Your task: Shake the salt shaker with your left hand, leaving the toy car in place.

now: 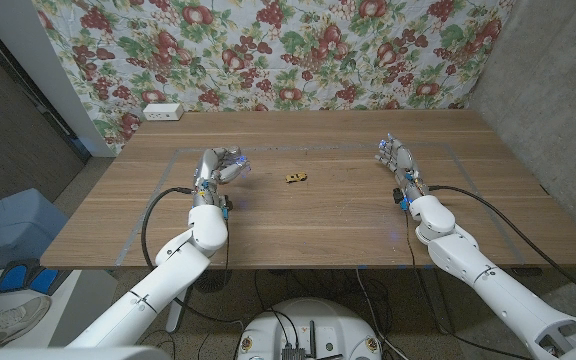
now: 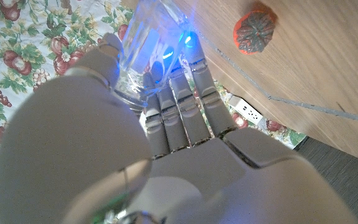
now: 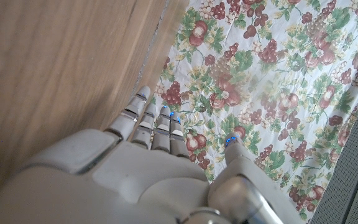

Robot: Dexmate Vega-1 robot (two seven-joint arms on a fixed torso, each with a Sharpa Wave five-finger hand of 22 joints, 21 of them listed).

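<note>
Fingers (image 2: 179,102) of the left hand (image 1: 220,170) wrap the salt shaker (image 2: 151,46), gripping it.

Brown wood-grain desk (image 1: 318,215). Clear glass salt shaker (image 2: 151,46), blue-lit, in white left hand (image 1: 219,170). Yellowish toy car (image 1: 295,178). White right hand (image 1: 396,160), blue fingertip lights. Backdrop cloth (image 1: 288,50) white with red fruit, green leaves. White power strip (image 1: 162,112).

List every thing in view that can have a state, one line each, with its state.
Left hand: grips the salt shaker, fingers wrapped round the glass.
Salt shaker: held in the left hand, clear glass; lifted off the table.
Toy car: on the table, apart from both hands.
Right hand: holds nothing, fingers extended.
</note>
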